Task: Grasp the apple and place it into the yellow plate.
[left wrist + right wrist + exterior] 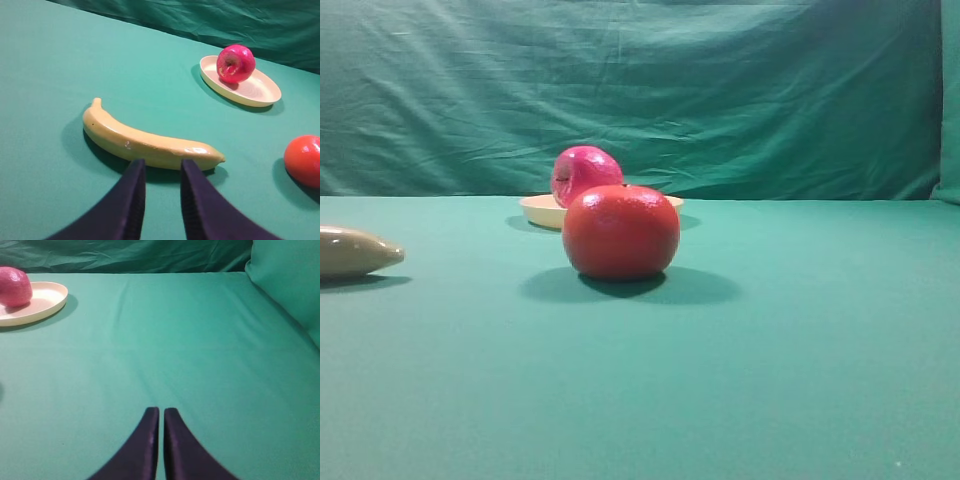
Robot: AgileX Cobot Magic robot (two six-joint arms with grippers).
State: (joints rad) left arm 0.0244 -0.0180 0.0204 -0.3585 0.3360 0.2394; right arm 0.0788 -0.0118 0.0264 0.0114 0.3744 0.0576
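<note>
one apple [235, 63] in one yellow plate [260, 93], one orange-red fruit [620, 231], one banana [145, 142]

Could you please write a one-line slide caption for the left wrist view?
Apple resting in the yellow plate, banana just beyond the open left gripper.

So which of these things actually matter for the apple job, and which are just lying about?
Part of the job:
- apple, already sitting in the plate
- yellow plate

Just lying about:
- banana, in front of the left claw
- orange-red fruit, in front of the plate
</note>
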